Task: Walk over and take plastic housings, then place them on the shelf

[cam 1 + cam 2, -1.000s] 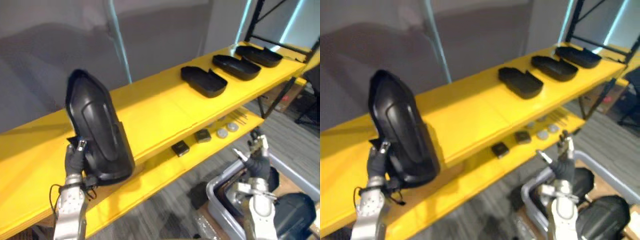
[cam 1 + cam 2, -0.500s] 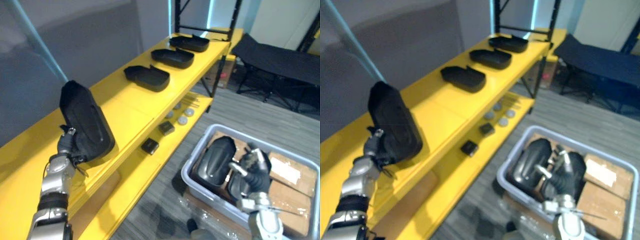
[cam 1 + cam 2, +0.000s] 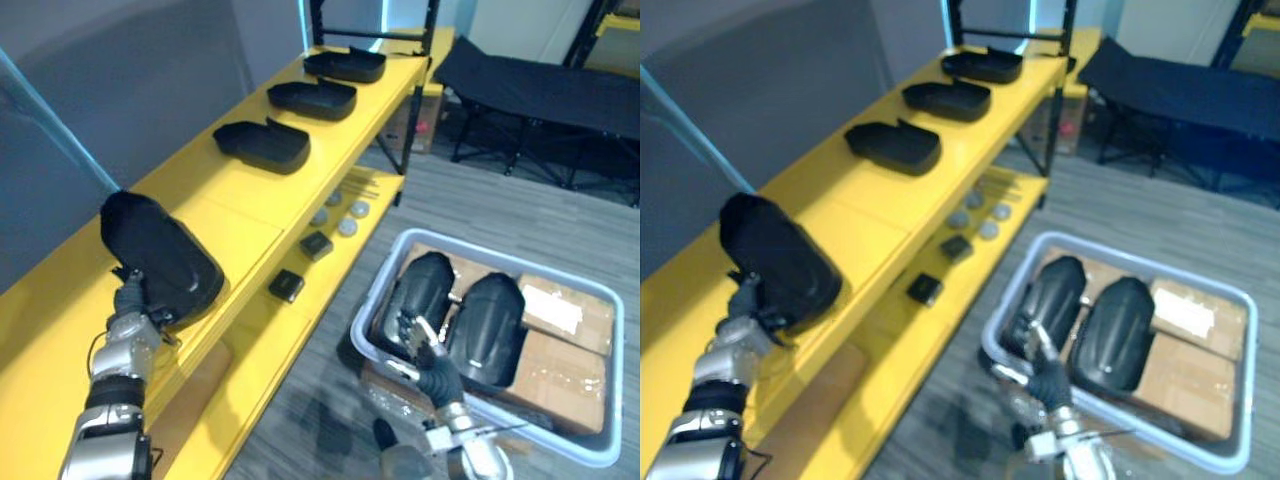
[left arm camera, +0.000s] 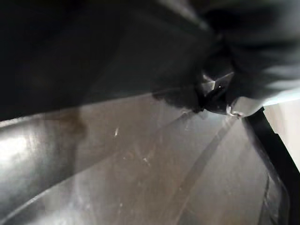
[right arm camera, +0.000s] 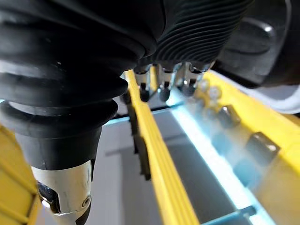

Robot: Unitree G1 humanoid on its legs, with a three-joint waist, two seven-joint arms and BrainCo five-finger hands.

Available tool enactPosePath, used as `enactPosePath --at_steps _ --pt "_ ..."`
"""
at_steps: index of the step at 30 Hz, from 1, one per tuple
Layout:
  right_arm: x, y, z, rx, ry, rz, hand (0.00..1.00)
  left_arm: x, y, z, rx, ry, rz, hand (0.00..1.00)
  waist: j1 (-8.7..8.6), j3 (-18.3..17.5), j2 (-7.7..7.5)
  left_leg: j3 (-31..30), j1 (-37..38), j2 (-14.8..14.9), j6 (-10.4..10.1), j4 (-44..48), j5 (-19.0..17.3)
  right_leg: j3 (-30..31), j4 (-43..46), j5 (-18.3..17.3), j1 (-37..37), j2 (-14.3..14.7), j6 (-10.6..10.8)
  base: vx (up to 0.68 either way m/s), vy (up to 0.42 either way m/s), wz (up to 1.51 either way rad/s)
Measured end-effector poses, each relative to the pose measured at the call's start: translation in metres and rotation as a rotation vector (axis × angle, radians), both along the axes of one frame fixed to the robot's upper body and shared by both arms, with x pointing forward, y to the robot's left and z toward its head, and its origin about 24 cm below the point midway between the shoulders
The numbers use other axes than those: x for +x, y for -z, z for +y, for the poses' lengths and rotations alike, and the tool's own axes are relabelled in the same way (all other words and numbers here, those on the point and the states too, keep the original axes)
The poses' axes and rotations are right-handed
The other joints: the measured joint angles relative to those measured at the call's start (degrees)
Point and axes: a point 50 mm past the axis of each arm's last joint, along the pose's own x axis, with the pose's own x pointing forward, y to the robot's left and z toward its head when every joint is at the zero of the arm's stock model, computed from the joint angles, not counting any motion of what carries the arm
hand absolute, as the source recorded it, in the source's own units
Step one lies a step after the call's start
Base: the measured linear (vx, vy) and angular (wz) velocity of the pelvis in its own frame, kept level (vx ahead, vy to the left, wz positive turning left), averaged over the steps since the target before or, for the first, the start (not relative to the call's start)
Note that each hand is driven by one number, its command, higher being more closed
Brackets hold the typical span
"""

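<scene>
the grey bin (image 3: 372,336) holds two black housings (image 3: 418,298) on cardboard (image 3: 560,352), right hand (image 3: 427,352) loose-fingered above its rim, while the left hand (image 3: 129,302) grips a third housing (image 3: 160,255) on the yellow shelf (image 3: 235,195).

Left arm reaches up, its hand (image 3: 129,300) curled round the housing (image 3: 160,258) at its lower edge; right hand (image 3: 427,356) is low, fingers relaxed.

Housings (image 3: 263,146): 4 at shelf (image 3: 240,200), 2 in bin (image 3: 618,370); 4 discs (image 3: 347,227).
</scene>
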Motion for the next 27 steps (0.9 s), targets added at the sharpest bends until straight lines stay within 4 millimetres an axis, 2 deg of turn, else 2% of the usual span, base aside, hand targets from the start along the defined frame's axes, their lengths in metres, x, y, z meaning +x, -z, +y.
enactPosePath --at_steps 7,8,21,27 --pt "-0.003 0.003 0.004 -0.008 -0.004 0.02 0.0 -0.003 0.003 0.001 0.002 -0.036 0.045 1.0 -0.07 0.04 0.15 -0.03 -0.01 -0.07 0.02 0.01 0.01 -0.03 -0.19 0.09 0.04 -0.07 0.03 0.0 0.0 0.0" --pt "-0.004 0.003 0.005 -0.005 -0.003 0.024 0.0 -0.003 0.004 0.001 0.002 -0.039 0.049 0.0 -0.09 0.03 0.18 -0.04 -0.01 -0.09 0.1 0.01 0.06 -0.03 -0.41 0.21 0.14 -0.11 0.04 0.0 0.0 0.0" --pt "-0.008 0.011 0.008 -0.013 -0.024 0.062 0.0 -0.005 0.012 0.001 -0.035 -0.033 0.065 0.0 -0.16 -0.03 0.44 -0.25 0.26 -0.33 0.66 0.04 0.42 -0.55 -2.93 1.46 1.74 -0.64 -0.51 0.0 0.0 0.0" --pt "-0.008 0.017 0.01 -0.035 0.021 0.08 0.0 0.003 0.009 -0.008 0.01 0.066 0.052 0.0 0.2 -0.73 -0.92 -1.85 0.23 -0.36 0.69 -0.02 0.4 -2.38 -4.64 2.5 3.23 -1.11 -0.37 -0.02 -0.012 0.12"
